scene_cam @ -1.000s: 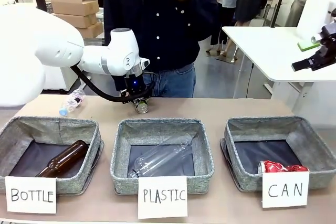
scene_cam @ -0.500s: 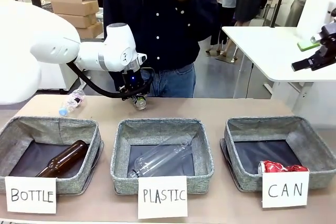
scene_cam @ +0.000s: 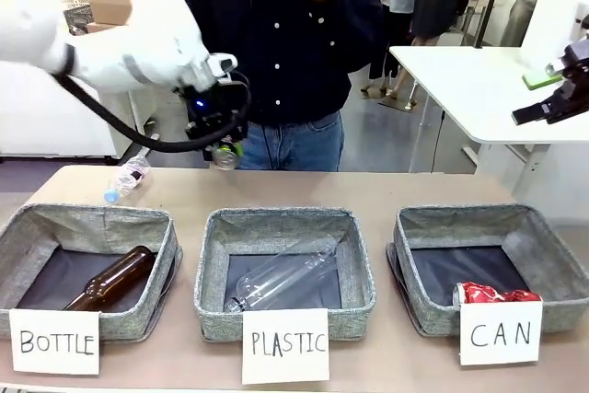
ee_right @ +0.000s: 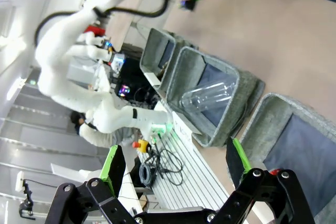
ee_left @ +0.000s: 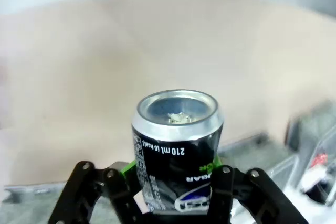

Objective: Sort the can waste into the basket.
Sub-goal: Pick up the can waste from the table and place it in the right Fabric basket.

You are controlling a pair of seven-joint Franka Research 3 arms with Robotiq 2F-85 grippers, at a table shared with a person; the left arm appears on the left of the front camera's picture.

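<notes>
My left gripper (scene_cam: pixel 224 146) is shut on the black-and-silver can (scene_cam: pixel 224 156) and holds it in the air over the far side of the table, behind the middle basket. In the left wrist view the can (ee_left: pixel 177 148) stands upright between the green pads of this gripper (ee_left: pixel 176 195), its silver top facing the camera. The crushed red can (scene_cam: pixel 493 294) lies in the grey basket (scene_cam: pixel 554 255) behind the "CAN" card, front right. My right gripper (scene_cam: pixel 552 103) hangs at the far right, above the table; its fingers (ee_right: pixel 113 167) stand wide apart, open and holding nothing.
The middle basket (scene_cam: pixel 210 264), marked "PLASTIC", holds a clear bottle (scene_cam: pixel 285 275). The left one (scene_cam: pixel 18 236), marked "BOTTLE", holds a brown glass bottle (scene_cam: pixel 112 279). A small clear plastic bottle (scene_cam: pixel 126 177) lies on the table at the far left. A person stands at the far edge.
My left arm has lifted the black-and-silver can off the table, moving it up and a little left. The right gripper has stayed still.
</notes>
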